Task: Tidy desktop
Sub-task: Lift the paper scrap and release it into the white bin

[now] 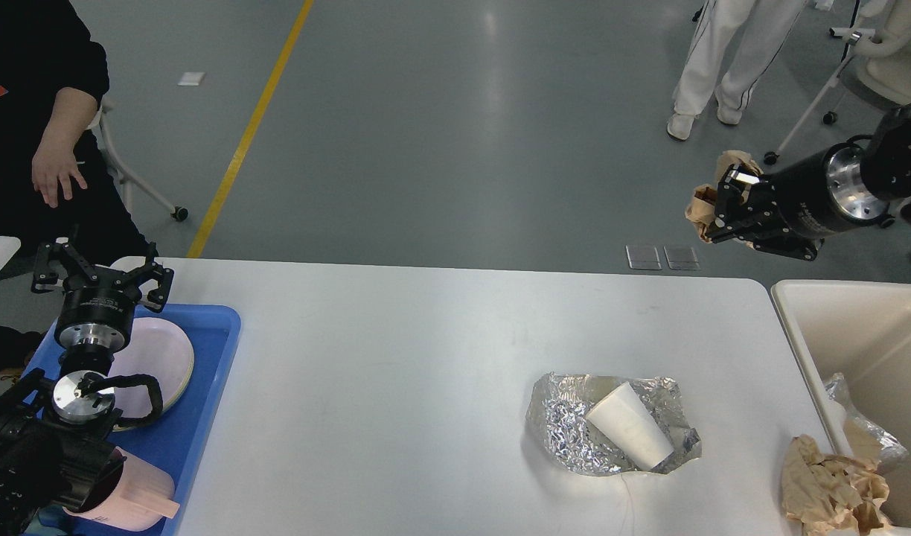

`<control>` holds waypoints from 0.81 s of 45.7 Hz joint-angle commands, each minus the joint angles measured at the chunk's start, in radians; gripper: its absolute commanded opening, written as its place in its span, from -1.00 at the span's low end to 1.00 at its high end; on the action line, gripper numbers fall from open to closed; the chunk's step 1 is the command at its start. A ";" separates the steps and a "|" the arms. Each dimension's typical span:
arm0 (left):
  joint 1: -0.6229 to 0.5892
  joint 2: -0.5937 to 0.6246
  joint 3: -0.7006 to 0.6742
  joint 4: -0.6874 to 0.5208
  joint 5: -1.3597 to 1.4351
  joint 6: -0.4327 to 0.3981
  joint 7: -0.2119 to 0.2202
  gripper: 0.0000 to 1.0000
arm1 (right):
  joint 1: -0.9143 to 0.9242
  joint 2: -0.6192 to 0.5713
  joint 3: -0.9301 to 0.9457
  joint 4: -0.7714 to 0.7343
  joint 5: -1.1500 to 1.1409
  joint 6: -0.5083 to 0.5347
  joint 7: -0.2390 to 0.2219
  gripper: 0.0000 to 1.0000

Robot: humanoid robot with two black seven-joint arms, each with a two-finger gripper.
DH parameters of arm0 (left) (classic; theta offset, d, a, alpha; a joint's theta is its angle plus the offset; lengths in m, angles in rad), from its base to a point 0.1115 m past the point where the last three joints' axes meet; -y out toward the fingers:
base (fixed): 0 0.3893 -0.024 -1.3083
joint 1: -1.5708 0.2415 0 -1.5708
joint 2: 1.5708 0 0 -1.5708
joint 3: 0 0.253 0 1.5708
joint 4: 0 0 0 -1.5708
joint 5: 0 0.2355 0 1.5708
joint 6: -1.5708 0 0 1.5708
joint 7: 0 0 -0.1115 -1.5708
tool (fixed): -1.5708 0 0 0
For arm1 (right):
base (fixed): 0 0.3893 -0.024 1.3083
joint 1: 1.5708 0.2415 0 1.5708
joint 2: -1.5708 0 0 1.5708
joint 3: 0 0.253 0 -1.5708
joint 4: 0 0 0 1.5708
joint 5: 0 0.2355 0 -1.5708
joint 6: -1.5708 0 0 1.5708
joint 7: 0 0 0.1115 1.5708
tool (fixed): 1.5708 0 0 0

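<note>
The head view shows the big white surface [396, 372], the desktop, filling the lower middle of the picture, with grey floor behind it. On its left end sits a blue tray [210, 387] with a pale pink plate [161, 357] in it, and a pink cup [139, 491] lies on its side at the near end of the tray. At the right end of the surface stands a cream bin [798, 320] with a bit of shiny foil [865, 432] inside. A sheet of crumpled foil [567, 424] lies flat on the surface toward the right, and a white paper cup [630, 428] lies tipped over on top of it. A lump of brown paper [831, 487] rests at the near right edge, touching the bin wall. The left hand [102, 272] hangs over the far end of the tray with its fingers spread wide and nothing in them. The right hand [727, 208] is up in the air, past the far right corner of the surface, and its fingers are closed on a small brown paper wad [701, 212].
</note>
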 commanded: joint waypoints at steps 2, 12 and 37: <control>0.000 0.000 0.000 0.000 0.000 0.000 0.000 0.93 | 0.107 0.009 0.010 -0.002 0.006 0.078 0.000 -1.00; 0.000 0.000 0.000 0.000 0.000 0.000 0.000 0.93 | 0.127 -0.003 -0.017 -0.028 -0.003 0.066 0.000 -1.00; -0.001 0.000 0.000 0.000 0.000 0.000 0.000 0.93 | -0.477 -0.072 -0.143 -0.471 0.017 -0.161 0.000 -0.97</control>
